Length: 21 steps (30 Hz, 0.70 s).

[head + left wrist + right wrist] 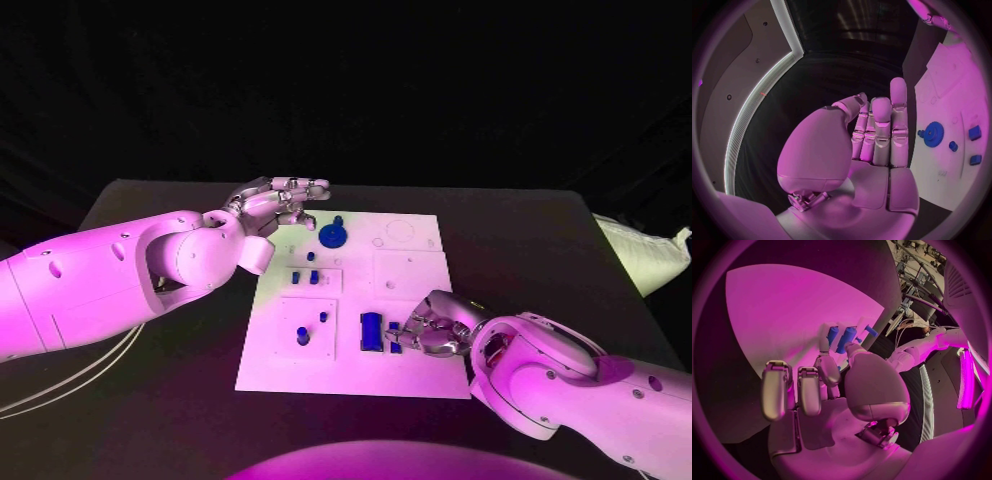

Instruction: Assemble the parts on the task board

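1. Mostly, the right hand (pixel 433 328) hides what its fingertips do at the board's (pixel 411 272) 4 o'clock side; in the right wrist view (pixel 839 390) a thumb and a finger close around a blue part (pixel 846 338), so it seems to pinch that piece, though the contact itself is hard to make out.
2. Just beside it, a tall blue block (pixel 371 331) stands on the board, touching or nearly touching the fingers; I cannot tell which.
3. At 11 o'clock the left hand (pixel 277 206) hangs over the board's far corner, fingers straight and close together, holding nothing; the wrist view (pixel 873 140) shows the same.
4. Next to that hand lies a blue gear (pixel 333 236), seen also from the left wrist (pixel 933 134).
5. Smaller blue parts (pixel 303 277) sit toward 9 o'clock, too small to identify.
6. No writing is readable on the board.
7. Underneath is a black table (pixel 548 240); beyond it hangs darkness.
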Each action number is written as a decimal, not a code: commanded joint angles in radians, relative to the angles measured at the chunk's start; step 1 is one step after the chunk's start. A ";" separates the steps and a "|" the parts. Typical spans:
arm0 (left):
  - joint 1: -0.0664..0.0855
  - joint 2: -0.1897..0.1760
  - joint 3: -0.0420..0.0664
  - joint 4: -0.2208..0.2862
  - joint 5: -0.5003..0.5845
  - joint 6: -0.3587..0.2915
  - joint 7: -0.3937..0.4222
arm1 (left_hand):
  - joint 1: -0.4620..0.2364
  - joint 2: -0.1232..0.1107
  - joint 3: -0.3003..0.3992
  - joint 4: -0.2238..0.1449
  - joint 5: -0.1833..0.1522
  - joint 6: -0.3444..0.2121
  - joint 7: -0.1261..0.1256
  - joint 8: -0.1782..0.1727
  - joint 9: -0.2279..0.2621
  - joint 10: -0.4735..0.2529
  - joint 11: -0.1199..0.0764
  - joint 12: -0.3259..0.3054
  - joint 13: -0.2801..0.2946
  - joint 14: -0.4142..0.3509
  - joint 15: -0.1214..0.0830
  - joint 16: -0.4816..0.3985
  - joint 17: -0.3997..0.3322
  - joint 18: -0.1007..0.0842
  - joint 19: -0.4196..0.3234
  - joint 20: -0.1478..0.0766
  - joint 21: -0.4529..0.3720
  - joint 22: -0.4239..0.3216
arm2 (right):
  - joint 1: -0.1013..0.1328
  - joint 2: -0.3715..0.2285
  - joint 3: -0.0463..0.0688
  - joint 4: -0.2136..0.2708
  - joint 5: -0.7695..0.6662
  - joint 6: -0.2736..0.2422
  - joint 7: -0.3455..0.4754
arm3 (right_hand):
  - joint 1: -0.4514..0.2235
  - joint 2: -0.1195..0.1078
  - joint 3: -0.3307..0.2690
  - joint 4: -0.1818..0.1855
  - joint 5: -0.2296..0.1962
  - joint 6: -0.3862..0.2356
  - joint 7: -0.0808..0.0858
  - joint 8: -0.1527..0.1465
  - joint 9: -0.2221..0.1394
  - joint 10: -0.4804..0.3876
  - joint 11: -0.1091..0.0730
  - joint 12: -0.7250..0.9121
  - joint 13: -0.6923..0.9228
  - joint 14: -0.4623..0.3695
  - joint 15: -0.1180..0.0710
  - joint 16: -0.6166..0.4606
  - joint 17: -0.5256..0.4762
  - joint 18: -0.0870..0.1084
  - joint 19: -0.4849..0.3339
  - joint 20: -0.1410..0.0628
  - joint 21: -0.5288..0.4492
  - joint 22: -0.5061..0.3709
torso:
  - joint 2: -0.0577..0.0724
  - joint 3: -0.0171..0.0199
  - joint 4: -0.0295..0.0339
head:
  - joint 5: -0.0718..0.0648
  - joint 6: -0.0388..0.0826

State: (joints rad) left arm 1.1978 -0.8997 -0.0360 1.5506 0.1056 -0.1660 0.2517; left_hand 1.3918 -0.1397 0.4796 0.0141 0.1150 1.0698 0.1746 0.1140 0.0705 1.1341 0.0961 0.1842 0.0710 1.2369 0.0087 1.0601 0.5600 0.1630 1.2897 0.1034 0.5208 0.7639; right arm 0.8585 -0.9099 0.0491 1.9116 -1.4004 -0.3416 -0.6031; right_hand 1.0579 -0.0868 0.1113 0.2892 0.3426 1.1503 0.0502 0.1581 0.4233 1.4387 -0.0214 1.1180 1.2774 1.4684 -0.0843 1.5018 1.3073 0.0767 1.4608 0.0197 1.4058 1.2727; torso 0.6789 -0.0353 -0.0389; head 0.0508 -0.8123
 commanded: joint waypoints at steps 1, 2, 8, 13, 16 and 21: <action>0.001 0.001 0.001 0.001 -0.004 0.020 0.004 | 0.002 0.007 -0.001 -0.007 0.003 -0.005 -0.001 0.007 -0.001 -0.007 0.003 0.004 -0.001 -0.006 0.000 -0.003 -0.001 0.018 -0.010 0.000 -0.002 -0.001 | -0.001 -0.005 0.000 0.006 -0.027 -0.001 0.006 | -0.007 0.003 -0.008 0.000 0.003 0.005 0.002 -0.006 0.001 0.006 -0.003 0.003 0.001 0.082 -0.006 0.005 0.161 -0.015 0.004 -0.004 0.005 0.002 | 0.000 0.0003 -0.0003 | 0.000 -0.002; 0.001 0.001 0.001 0.001 -0.004 0.020 0.004 | 0.002 0.007 -0.001 -0.007 0.003 -0.005 -0.001 0.007 -0.001 -0.007 0.003 0.004 -0.001 -0.006 0.000 -0.003 -0.001 0.018 -0.010 0.000 -0.002 -0.001 | -0.001 -0.007 0.000 0.006 -0.028 0.000 0.006 | -0.006 0.003 -0.009 0.000 0.004 0.005 0.002 -0.006 0.001 0.006 -0.003 0.003 0.001 0.082 -0.006 0.005 0.161 -0.015 0.004 -0.004 0.005 0.002 | 0.000 0.0000 0.0001 | -0.001 -0.002; 0.001 0.000 0.001 0.001 -0.004 0.020 0.004 | 0.002 0.007 -0.001 -0.007 0.003 -0.005 -0.001 0.007 -0.001 -0.007 0.003 0.004 -0.001 -0.006 0.000 -0.003 -0.001 0.018 -0.010 0.000 -0.002 -0.001 | -0.001 -0.011 0.000 0.006 -0.030 0.018 0.006 | 0.039 0.004 -0.031 -0.015 -0.003 0.005 0.002 -0.007 0.003 0.006 -0.004 0.003 0.001 0.082 -0.006 0.005 0.161 -0.015 0.004 -0.005 0.004 0.001 | -0.001 0.0003 0.0002 | -0.002 0.000; 0.001 0.002 0.001 0.000 -0.004 0.021 0.004 | 0.002 0.007 -0.001 -0.007 0.003 -0.005 -0.001 0.007 -0.001 -0.007 0.003 0.004 -0.001 -0.006 0.000 -0.003 -0.001 0.018 -0.010 0.000 -0.002 -0.001 | -0.001 -0.003 0.000 -0.001 -0.029 0.034 0.008 | 0.121 0.007 -0.050 -0.055 -0.084 0.006 0.003 -0.008 0.004 0.006 -0.003 0.003 0.002 0.082 -0.006 0.004 0.161 -0.015 0.004 -0.004 0.004 0.003 | -0.001 0.0001 0.0014 | -0.004 0.000; 0.001 0.003 0.001 0.000 -0.004 0.021 0.004 | 0.002 0.007 -0.001 -0.007 0.003 -0.005 -0.001 0.007 -0.001 -0.007 0.003 0.004 -0.001 -0.006 0.000 -0.003 -0.001 0.018 -0.010 0.000 -0.002 -0.001 | -0.001 0.006 0.000 -0.015 -0.032 0.038 0.008 | 0.164 0.020 -0.051 -0.078 -0.143 0.007 0.003 -0.009 0.005 0.006 -0.003 0.004 0.002 0.083 -0.006 0.006 0.163 -0.015 0.005 -0.005 0.005 0.005 | -0.001 0.0000 0.0010 | -0.005 0.000; 0.001 0.004 0.001 0.000 -0.004 0.022 0.003 | 0.002 0.007 -0.001 -0.007 0.003 -0.005 -0.001 0.007 -0.001 -0.007 0.003 0.004 -0.001 -0.006 0.000 -0.003 -0.001 0.018 -0.010 0.000 -0.002 -0.001 | -0.001 0.023 0.000 -0.054 -0.036 0.042 0.008 | 0.205 0.042 -0.048 -0.102 -0.186 0.009 0.001 -0.009 0.006 0.007 -0.005 0.007 0.004 0.083 -0.007 0.008 0.166 -0.016 0.005 -0.005 0.006 0.008 | 0.000 -0.0001 0.0026 | -0.005 -0.001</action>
State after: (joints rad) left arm 1.1979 -0.8979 -0.0360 1.5495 0.1052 -0.1642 0.2510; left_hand 1.3918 -0.1397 0.4796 0.0141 0.1150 1.0699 0.1746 0.1178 0.0705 1.1341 0.0961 0.1842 0.0711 1.2373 0.0091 1.0601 0.5601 0.1630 1.2897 0.1034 0.5208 0.7640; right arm 0.8584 -0.8895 0.0497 1.8647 -1.4198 -0.3230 -0.6003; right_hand 1.2466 -0.0526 0.0638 0.1913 0.1604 1.1507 0.0497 0.1546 0.4305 1.4397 -0.0226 1.1194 1.2854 1.4683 -0.0841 1.5055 1.3080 0.0766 1.4607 0.0198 1.4058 1.2789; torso 0.6780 -0.0351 -0.0375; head 0.0453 -0.8121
